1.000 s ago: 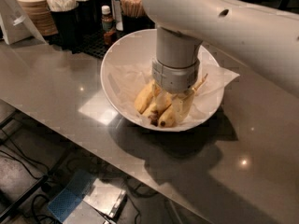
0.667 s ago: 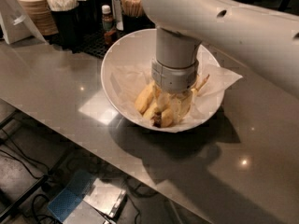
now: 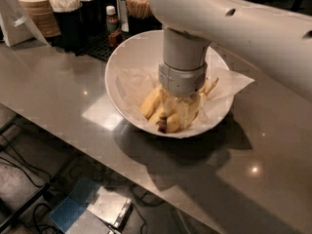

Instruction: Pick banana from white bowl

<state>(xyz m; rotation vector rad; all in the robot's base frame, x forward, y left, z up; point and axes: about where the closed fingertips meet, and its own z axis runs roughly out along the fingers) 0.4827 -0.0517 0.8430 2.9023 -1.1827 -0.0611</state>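
Below the bench's near edge, the floor showed loose black cables [image 3: 19,167] and a flat blue-grey box [image 3: 73,212]. The grey bench [image 3: 53,89] ran from the near right corner back towards the far left, its glossy top catching small points of light.

The white bowl [image 3: 113,94] sat on the bench about midway between the near and far edges. Its crinkled white paper lining [image 3: 231,84] stuck out over the rim on the side towards the right end of the bench. The bananas lay bunched in the bottom of the bowl. The banana [image 3: 175,121] lay on the near side of that bunch, with a dark end pointing at the near rim, and a smoother yellow banana [image 3: 150,102] lay touching it on the left.

The gripper [image 3: 182,110] was down inside the bowl, directly over the bunch and in among the fruit. The grey wrist cylinder [image 3: 183,74] above it hid most of it, so I could not tell whether it was clamped on the banana or released. The white arm [image 3: 239,26] reached in from the far right corner.

Along the far edge stood a small bottle with a white cap [image 3: 112,26], black holders of napkins [image 3: 73,16], a cup of wooden stirrers [image 3: 139,1] and, towards the far left corner, a stack of paper bowls [image 3: 36,9].
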